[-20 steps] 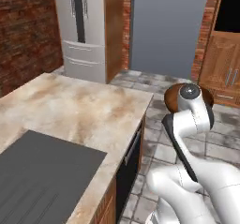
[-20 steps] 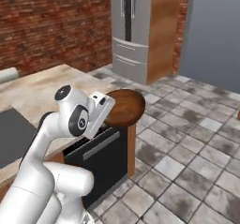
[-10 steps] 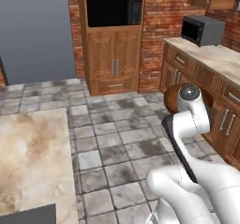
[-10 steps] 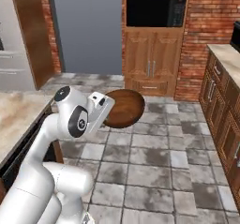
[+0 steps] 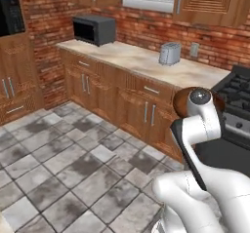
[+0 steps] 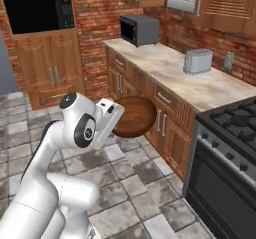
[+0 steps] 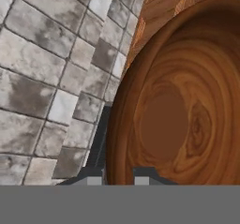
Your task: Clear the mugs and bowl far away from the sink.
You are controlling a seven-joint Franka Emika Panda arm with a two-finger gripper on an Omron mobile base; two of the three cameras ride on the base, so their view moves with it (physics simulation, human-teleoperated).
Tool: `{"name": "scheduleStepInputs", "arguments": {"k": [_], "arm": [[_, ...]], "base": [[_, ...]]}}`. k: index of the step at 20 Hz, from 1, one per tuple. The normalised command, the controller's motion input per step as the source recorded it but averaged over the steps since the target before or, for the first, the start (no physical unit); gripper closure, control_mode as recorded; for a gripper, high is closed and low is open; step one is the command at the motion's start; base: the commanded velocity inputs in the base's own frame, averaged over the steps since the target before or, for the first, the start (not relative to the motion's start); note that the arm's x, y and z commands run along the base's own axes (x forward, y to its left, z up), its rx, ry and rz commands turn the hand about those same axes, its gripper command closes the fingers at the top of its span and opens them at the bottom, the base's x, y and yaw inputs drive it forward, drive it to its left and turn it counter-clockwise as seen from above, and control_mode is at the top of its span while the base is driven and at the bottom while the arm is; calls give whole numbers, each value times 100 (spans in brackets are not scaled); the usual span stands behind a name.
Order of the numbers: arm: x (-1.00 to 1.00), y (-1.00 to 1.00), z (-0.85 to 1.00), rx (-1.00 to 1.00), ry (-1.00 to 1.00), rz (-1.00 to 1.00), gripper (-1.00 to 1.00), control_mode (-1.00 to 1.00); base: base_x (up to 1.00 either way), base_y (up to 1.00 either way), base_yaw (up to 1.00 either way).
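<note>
One wide, shallow, dark brown wood-grained round bowl (image 6: 131, 116) is carried in the air, its rim clamped between the two dark fingertips of the pincer (image 7: 118, 174), as is seen in the hand view, where one tip (image 7: 96, 149) lies against the outside of the wall and the other (image 7: 146, 173) just inside the rim. In the right base view the bowl is held out ahead of the white arm, above the grey stone-tiled floor (image 6: 125, 183) and just beside the wooden cabinet fronts (image 6: 165, 120). In the left base view only part of the bowl (image 5: 181, 102) is seen, behind the arm's upper joint. Beyond the pincer a beige marbled countertop (image 6: 190, 80) runs along the red brick wall (image 5: 146, 25); a silver toaster (image 6: 197, 61) and, further along, a dark grey microwave (image 6: 139, 29) are set on it. Beside the countertop, near the pincer, a black gas stove (image 6: 227, 153) is placed. Wooden wall cupboards (image 5: 210, 3) are hung above the countertop.
</note>
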Motion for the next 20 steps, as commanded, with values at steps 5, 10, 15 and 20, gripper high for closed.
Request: {"name": "scheduleStepInputs", "arguments": {"k": [5, 10, 15, 20], "arm": [[0, 0, 0, 0, 0, 0, 100, 100], [0, 0, 0, 0, 0, 0, 100, 100], [0, 0, 0, 0, 0, 0, 100, 100], [0, 0, 0, 0, 0, 0, 100, 100]], "base": [[58, 41, -51], [89, 45, -36], [89, 62, -38], [87, 78, -40]]}}
